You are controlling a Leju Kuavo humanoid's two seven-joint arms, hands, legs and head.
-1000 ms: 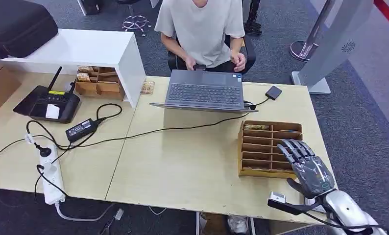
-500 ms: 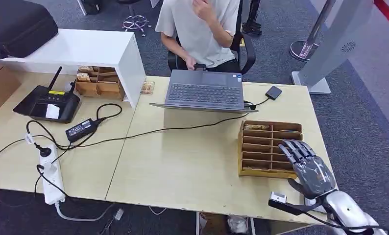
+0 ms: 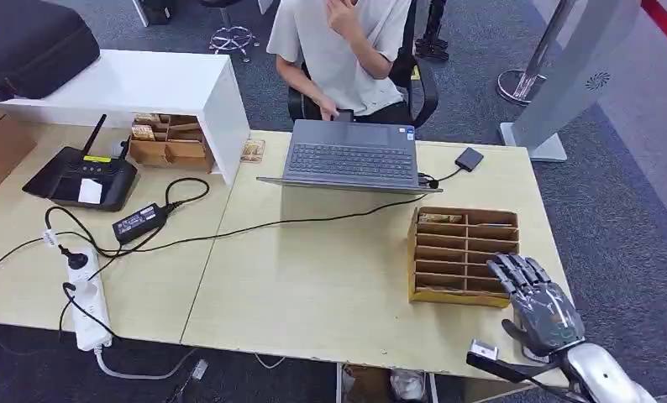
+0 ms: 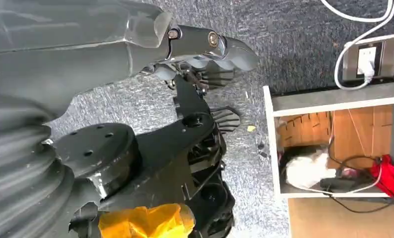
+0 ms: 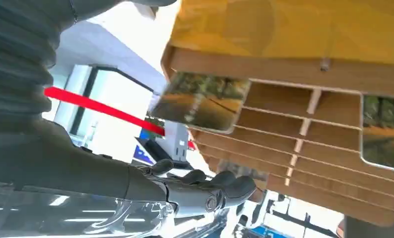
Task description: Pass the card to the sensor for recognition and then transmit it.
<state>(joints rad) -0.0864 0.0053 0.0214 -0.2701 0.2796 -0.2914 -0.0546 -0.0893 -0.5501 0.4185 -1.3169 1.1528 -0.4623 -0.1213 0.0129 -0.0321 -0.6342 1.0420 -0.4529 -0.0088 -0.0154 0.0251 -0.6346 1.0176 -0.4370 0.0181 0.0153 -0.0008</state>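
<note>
Cardboard rack (image 3: 460, 220) at lower right: the right hand (image 3: 538, 306), fingers apart and empty, should reach for a card (image 3: 440, 218).

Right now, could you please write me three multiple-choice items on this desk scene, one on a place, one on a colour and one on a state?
1. Where does the slotted cardboard tray sit?
A. on the desk in front of the right hand
B. under the white shelf
C. on the laptop

2. What colour is the power strip?
A. black
B. white
C. red

3. How is the right hand?
A. gripping a card
B. pressing the laptop keys
C. holding nothing, fingers apart

Key: 1 A, the tray lies just beyond the hand's fingertips near the desk's right end. 2 B, the strip at the desk's left front is white. 3 C, the head view shows the fingers spread with nothing between them.
</note>
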